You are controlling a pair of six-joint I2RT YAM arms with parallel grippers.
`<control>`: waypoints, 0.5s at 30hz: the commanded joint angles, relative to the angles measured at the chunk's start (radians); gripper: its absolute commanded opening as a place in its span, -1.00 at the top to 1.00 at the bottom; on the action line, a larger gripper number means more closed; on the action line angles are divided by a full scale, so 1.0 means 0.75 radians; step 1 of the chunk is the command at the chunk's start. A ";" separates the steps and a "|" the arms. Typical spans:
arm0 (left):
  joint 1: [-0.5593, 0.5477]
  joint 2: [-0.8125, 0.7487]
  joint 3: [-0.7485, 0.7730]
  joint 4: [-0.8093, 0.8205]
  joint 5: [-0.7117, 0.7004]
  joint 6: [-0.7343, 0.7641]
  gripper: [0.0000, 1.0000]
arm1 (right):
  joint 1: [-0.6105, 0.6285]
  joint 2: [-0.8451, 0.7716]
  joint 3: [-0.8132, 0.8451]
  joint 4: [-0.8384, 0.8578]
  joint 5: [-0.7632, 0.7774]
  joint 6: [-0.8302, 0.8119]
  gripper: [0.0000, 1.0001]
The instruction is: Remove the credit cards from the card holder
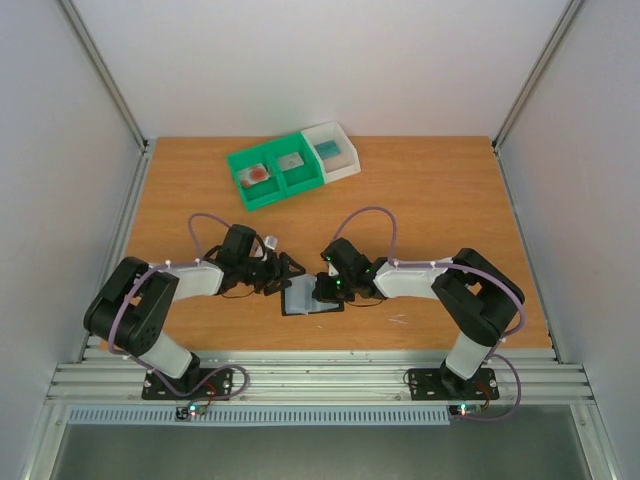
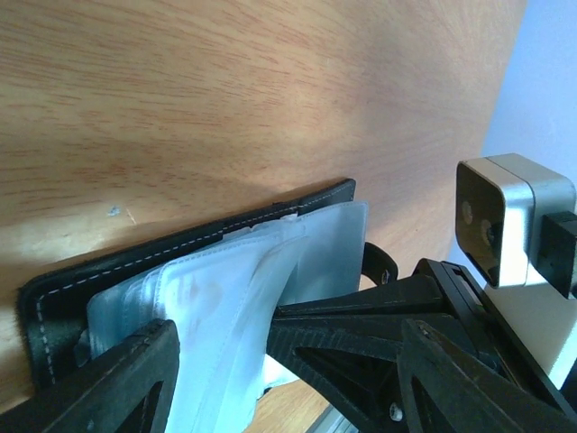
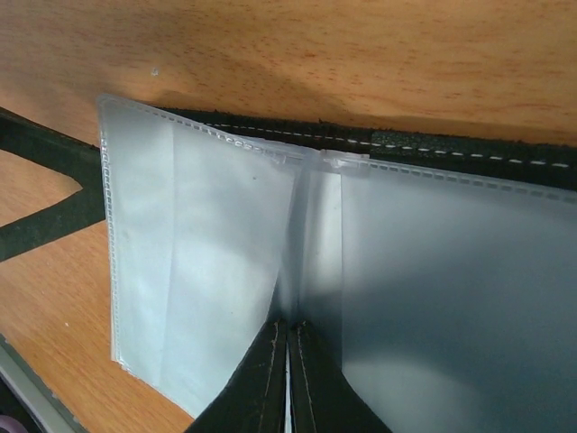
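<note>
1. Card holder [image 1: 305, 298] open on table [image 1: 420, 200], centre of frame.
2. Left hand [image 1: 283, 272] apart, just beside its left edge.
3. Right hand [image 3: 288, 365] clamped on card holder's clear sleeve [image 3: 198, 262].

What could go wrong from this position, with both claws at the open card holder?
1. The right claw is shut on the thin clear sleeves of the card holder; pulling could lift the whole holder or tear a sleeve.
2. The left claw stands open around several sleeves; closing could pinch them together instead of a card.
</note>
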 commanded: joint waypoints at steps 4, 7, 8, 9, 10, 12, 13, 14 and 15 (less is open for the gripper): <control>-0.059 0.031 -0.007 0.111 0.030 -0.052 -0.34 | 0.010 0.034 -0.053 -0.014 0.044 0.012 0.88; -0.107 0.052 -0.002 0.150 0.048 -0.097 -0.34 | 0.009 0.016 -0.060 -0.001 0.046 0.011 0.85; -0.123 0.055 -0.001 0.168 0.054 -0.116 -0.34 | 0.010 0.007 -0.062 0.002 0.048 0.012 0.83; -0.137 0.058 0.000 0.190 0.057 -0.130 -0.34 | 0.009 -0.003 -0.065 0.005 0.051 0.011 0.82; -0.148 0.055 0.000 0.208 0.057 -0.156 -0.34 | 0.010 -0.018 -0.067 0.009 0.052 0.013 0.80; -0.170 0.034 0.009 0.202 0.044 -0.176 -0.33 | 0.010 -0.053 -0.089 0.021 0.062 0.019 0.77; -0.179 0.024 0.018 0.182 0.033 -0.177 -0.34 | 0.010 -0.072 -0.100 0.025 0.068 0.025 0.74; -0.188 0.013 0.030 0.162 0.023 -0.174 -0.34 | 0.009 -0.093 -0.115 0.027 0.076 0.029 0.72; -0.197 0.010 0.042 0.146 0.015 -0.167 -0.34 | 0.010 -0.117 -0.127 0.023 0.087 0.031 0.69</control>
